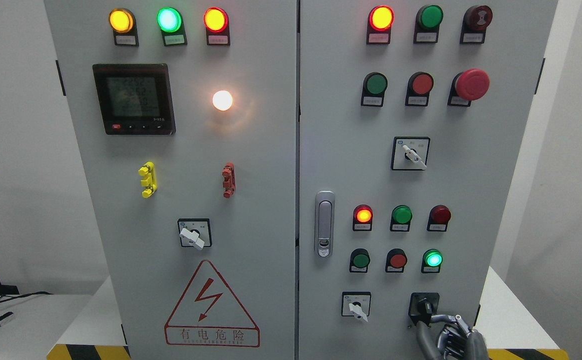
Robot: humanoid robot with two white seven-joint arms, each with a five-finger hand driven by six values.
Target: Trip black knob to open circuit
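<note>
The black knob (423,306) sits on a black square plate at the lower right of the grey cabinet's right door (351,125). My right hand (425,320) comes up from the bottom edge, just below and to the right of the knob. One grey finger (443,317) reaches in from the right to the knob's lower end. Another finger (421,334) rises from below on its left. The two curl around the knob's lower end, and the palm is partly cut off by the frame. My left arm does not show.
A white-handled selector switch (356,305) is just left of the knob. Green, red and lit green pushbuttons (433,259) sit above it. A metal door latch (324,224) is at mid-height. The cabinet stands on a white table with a yellow-black striped edge (526,354).
</note>
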